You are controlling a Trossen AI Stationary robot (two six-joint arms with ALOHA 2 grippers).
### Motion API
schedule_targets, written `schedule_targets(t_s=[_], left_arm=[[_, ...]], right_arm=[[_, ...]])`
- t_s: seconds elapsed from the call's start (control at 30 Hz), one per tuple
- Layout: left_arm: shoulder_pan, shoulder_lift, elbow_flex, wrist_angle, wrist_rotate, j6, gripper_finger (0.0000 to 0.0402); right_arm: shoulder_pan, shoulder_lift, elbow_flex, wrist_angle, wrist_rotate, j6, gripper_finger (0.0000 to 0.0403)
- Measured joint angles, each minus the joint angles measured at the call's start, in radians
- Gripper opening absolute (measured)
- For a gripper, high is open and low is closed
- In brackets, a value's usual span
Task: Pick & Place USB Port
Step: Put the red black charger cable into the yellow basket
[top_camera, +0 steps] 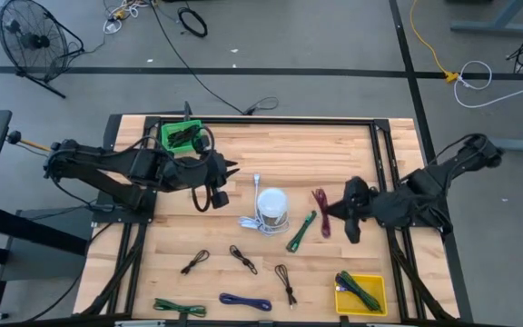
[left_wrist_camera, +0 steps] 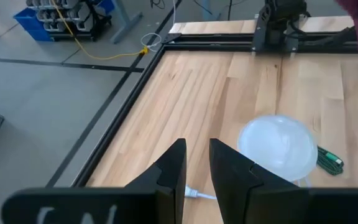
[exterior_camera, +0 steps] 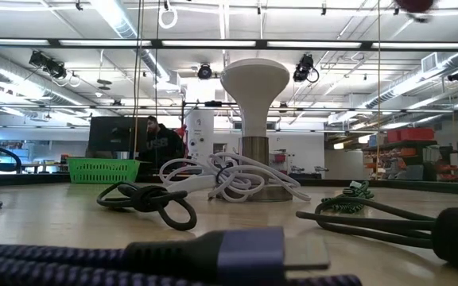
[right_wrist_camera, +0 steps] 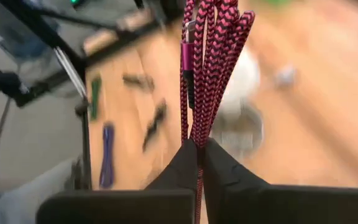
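Red braided cable (right_wrist_camera: 207, 68) hangs bundled from the right pincer (right_wrist_camera: 199, 149), which is clenched on it; in the high view this cable (top_camera: 320, 211) sits just in front of the right pincer (top_camera: 346, 216), a little right of the white lamp (top_camera: 271, 207) at the middle of the worktop (top_camera: 289, 150). I judge it is held around its middle so that the bundle sticks out on both sides and can be carried to a bin. The left pincer (left_wrist_camera: 196, 165) is over the worktop just left of the lamp, near the white cable (top_camera: 251, 218) that lies around the lamp base; its 2 fingers stand slightly apart and grasp nothing that I can see, so it seems to wait or to line up for that cable. I count 2 bins: 1 green basket (top_camera: 181, 134) at the far left corner and 1 yellow tray (top_camera: 377, 283) at the near right, with green cables inside. Loose on the worktop I count 3 small black cables (top_camera: 195, 262), 1 blue cable (top_camera: 244, 301), and 2 green cables (top_camera: 301, 231), 1 near the lamp and 1 at the near left edge.
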Motion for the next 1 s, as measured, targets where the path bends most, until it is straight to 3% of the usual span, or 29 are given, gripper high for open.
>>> schedule_targets(t_s=[0.33, 0.43, 1.0], left_arm=[[0.0, 0.001, 0.0, -0.005, 0.0, -0.005, 0.0076], [0.0, 0.0, 0.0, -0.007, 0.001, -0.021, 0.0076], [0.0, 0.0, 0.0, -0.044, 0.001, -0.023, 0.0076]], right_arm=[[0.146, 0.054, -0.001, -0.257, -0.126, 0.489, 0.0], [0.195, 0.088, -0.001, -0.268, -0.179, 0.561, 0.0], [0.466, 0.309, -0.001, -0.283, -0.217, 0.941, 0.0]])
